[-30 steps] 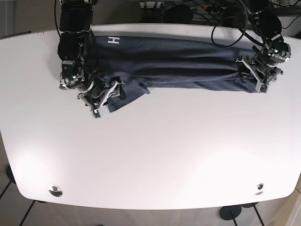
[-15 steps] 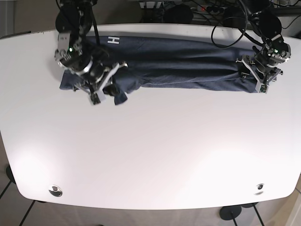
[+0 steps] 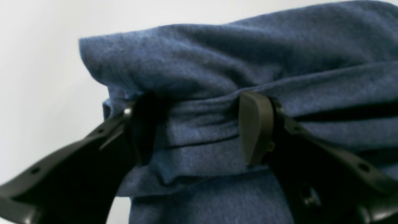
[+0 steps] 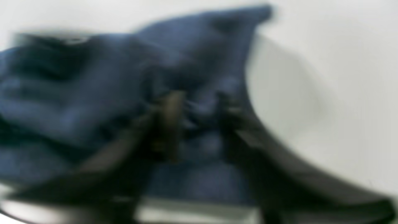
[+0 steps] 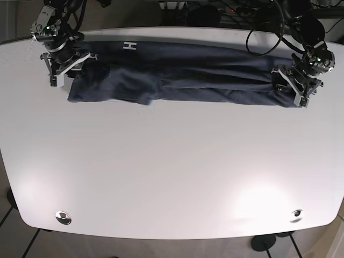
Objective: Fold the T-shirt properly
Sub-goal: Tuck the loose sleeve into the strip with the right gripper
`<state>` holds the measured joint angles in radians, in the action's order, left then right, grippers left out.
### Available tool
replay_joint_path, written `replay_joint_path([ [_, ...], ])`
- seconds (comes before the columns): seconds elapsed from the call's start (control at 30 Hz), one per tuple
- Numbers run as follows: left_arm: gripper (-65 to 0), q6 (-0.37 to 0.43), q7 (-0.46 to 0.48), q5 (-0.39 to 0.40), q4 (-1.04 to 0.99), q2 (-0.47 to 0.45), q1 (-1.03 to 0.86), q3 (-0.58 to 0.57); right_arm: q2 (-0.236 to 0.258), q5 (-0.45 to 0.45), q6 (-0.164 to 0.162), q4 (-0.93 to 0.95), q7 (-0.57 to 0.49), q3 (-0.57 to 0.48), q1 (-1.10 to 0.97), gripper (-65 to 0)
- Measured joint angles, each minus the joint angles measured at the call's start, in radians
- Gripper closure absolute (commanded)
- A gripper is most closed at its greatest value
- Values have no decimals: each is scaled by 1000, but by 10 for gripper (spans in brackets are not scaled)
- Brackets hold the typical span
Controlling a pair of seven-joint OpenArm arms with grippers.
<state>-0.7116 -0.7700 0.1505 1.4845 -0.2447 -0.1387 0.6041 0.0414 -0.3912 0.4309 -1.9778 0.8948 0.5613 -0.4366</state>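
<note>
A dark blue T-shirt (image 5: 193,75) with a white "H" label (image 5: 129,46) lies as a long folded band along the far side of the white table (image 5: 172,172). My right gripper (image 5: 69,67) is at the shirt's left end in the base view. In the blurred right wrist view the gripper (image 4: 200,124) is opening over a bunch of shirt cloth (image 4: 93,93). My left gripper (image 5: 293,86) is at the shirt's right end. In the left wrist view the gripper (image 3: 199,130) stands part open over stacked folds of the shirt (image 3: 217,56).
Cables and dark equipment (image 5: 226,11) crowd the space behind the table's far edge. Two round metal fittings (image 5: 63,217) (image 5: 295,215) sit near the front corners. The shirt's left end lies close to the table's far left edge.
My right gripper has carried the shirt's left end from the front of the band back and left toward the far edge, straightening it. The left gripper has stayed put.
</note>
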Motion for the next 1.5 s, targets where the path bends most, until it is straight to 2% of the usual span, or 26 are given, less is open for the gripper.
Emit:
replay_joint_path([
  [0.03, -378, 1, 0, 0, 1, 0, 0, 0, -5, -6, 14, -23, 0, -2, -18, -433],
  [0.07, -378, 1, 0, 0, 1, 0, 0, 0, -5, -29, 16, -30, 0, -11, -27, -450],
  [0.1, -378, 1, 0, 0, 1, 0, 0, 0, -5, -104, 38, -30, 0, -32, -31, -452],
  [0.17, -378, 3, 0, -1, 1, 0, 0, 0, 5, -169, 61, -31, 0, -102, -32, -452],
  [0.3, -378, 3, 0, -1, 0, 0, 1, -1, 23, -174, 60, -31, 0, -249, 1, -450],
  [0.37, -378, 3, 0, 0, 0, 0, 1, -1, 23, -182, 60, -31, -1, -281, 27, -447],
  [0.43, -378, 3, 0, 0, 0, 0, 1, -1, 25, -182, 60, -9, -4, -308, 55, -382],
  [0.5, -378, 3, 0, -1, 0, 0, 1, -1, 28, -180, 60, 42, -3, -315, 71, -252],
  [0.57, -378, 3, 0, -2, 0, 0, 1, -1, 40, -63, 58, 115, -3, -322, 77, -79],
  [0.6, -378, 4, 0, -3, 0, 0, 1, -1, 39, -27, 59, 135, -3, -327, 75, -51],
  [0.7, -378, 3, 1, -2, 0, 0, 1, -1, 36, 8, 61, 187, -51, -322, 67, -48],
  [0.73, -378, 3, 1, -2, -1, 0, 1, -1, 35, 9, 69, 214, -99, -306, 59, -48],
  [0.77, -378, 3, 1, -3, -2, 0, 1, -1, 37, -12, 74, 249, -159, -291, 50, -48],
  [0.83, -378, -3, 17, 6, -60, -4, 39, 5, 42, -34, 93, 308, -203, -285, 71, -48],
  [0.93, -381, -3, 35, 1, -202, -20, 151, 6, 42, -37, 99, 366, -208, -286, 136, -48],
  [1.03, -382, 5, -3, -34, -309, -32, 258, -5, 63, -50, 113, 452, -206, -294, 234, -48],
  [1.1, -383, 8, -11, -39, -327, -31, 297, -44, 75, -32, 106, 513, -201, -294, 320, -48],
  [1.13, -385, 8, -26, -40, -326, -30, 309, -50, 80, -30, 97, 529, -193, -294, 346, -48],
  [1.23, -457, 6, -148, -54, -228, -6, 308, -13, 87, -5, 83, 538, -177, -295, 387, -48],
  [1.27, -479, 8, -185, -32, -163, -9, 304, 9, 93, -5, 84, 538, -175, -297, 390, -48],
  [1.3, -481, 8, -190, 15, -121, -14, 301, 23, 102, -4, 82, 538, -176, -304, 391, -48],
  [1.37, -485, 12, -259, 108, -79, -26, 288, 69, 114, 16, 68, 519, -166, -344, 396, -48],
  [1.43, -486, 12, -267, 187, -83, -27, 283, 130, 113, 26, 67, 499, -158, -360, 392, -48],
  [1.5, -486, 14, -278, 206, -150, -53, 282, 137, 114, 25, 67, 497, -159, -360, 390, -48],
])
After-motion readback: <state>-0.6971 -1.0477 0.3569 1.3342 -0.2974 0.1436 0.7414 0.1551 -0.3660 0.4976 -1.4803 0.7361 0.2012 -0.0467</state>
